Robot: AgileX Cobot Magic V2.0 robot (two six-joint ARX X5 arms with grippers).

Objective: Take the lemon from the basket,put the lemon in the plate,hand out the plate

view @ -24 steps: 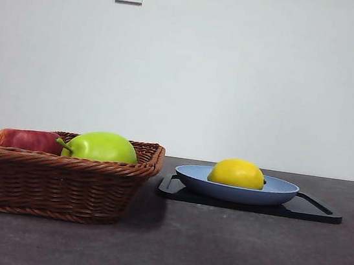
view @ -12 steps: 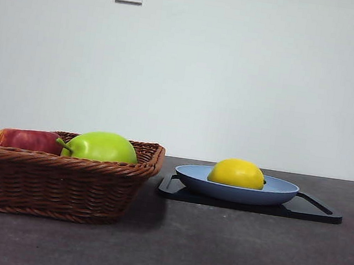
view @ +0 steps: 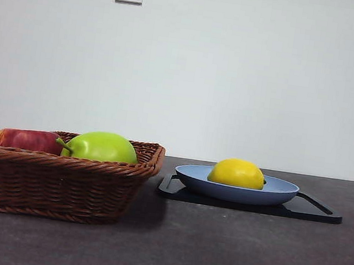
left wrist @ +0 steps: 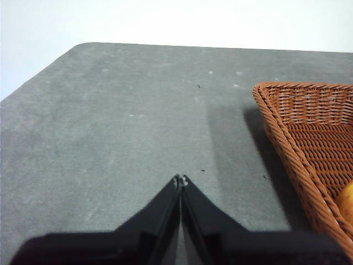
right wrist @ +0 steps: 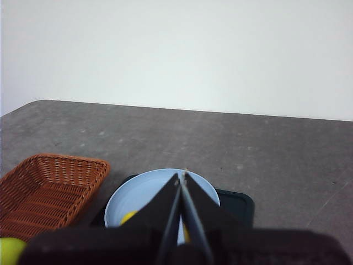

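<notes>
We see the lemon (view: 237, 172) already in the plate (view: 284, 189), which sits on a black tray (view: 323, 212) towards the right edge of the bench (view: 213, 255); the basket (view: 59, 185) is at the left edge w/ a green fruit (view: 102, 146) and an apple (view: 26, 139). Both claws are pinched together, holding nothing: left claw (left wrist: 180, 179) over bare bench beside the basket, right claw (right wrist: 181, 177) high up, short of the plate. Next, we think, is handing out the plate: open right claw, grip the rim away from the lemon, keep plate level so fruit doesn't roll.
</notes>
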